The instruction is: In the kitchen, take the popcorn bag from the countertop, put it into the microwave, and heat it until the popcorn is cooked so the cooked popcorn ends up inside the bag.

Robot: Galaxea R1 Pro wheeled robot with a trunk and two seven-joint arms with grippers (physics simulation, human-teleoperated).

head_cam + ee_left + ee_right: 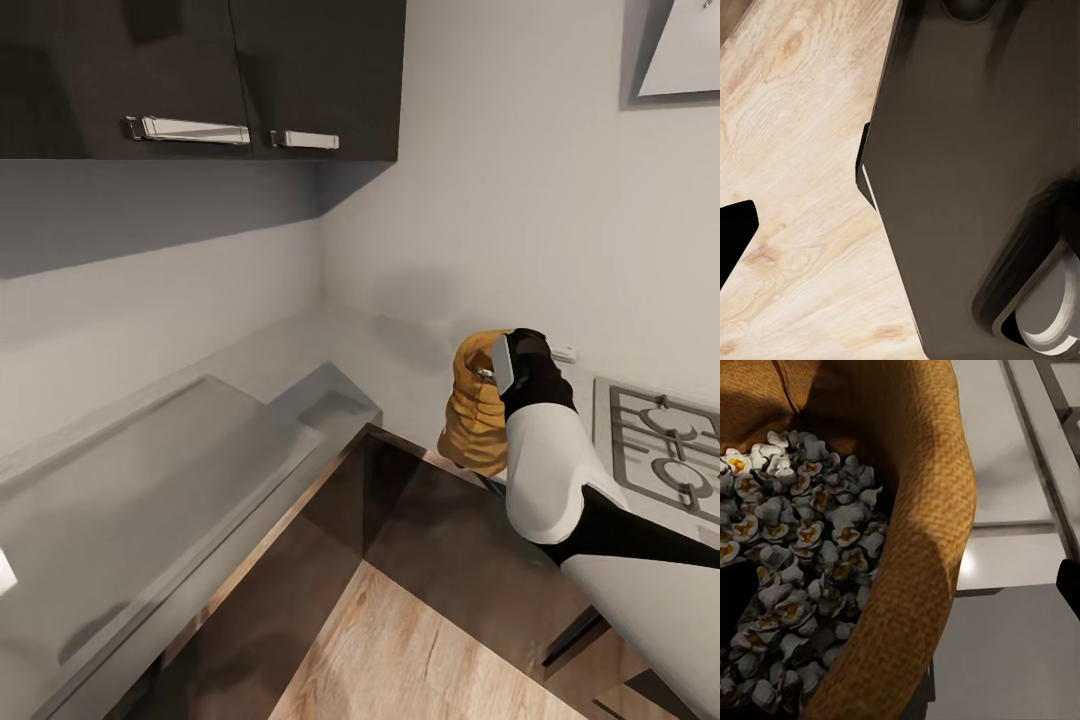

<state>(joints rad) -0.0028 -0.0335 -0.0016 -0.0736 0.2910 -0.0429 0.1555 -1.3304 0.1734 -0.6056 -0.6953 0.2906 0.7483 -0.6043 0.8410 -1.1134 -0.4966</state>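
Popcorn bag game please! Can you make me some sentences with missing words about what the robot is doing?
1. The popcorn bag's rim is between the open fingers of the robot's ____ gripper.
2. Inside the bag, the popcorn pieces are whitish with ____ centres.
3. In the head view, the metal grates to the right of the bag belong to the ____.
4. The floor under the left arm looks like pale ____.

Missing words: right; yellow; stove; wood

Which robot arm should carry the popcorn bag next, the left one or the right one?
The right. Its gripper is already open around the rim of the popcorn bag, still on the countertop, with popcorn inside. The left wrist view looks down at wooden floor and a dark panel, away from the bag.
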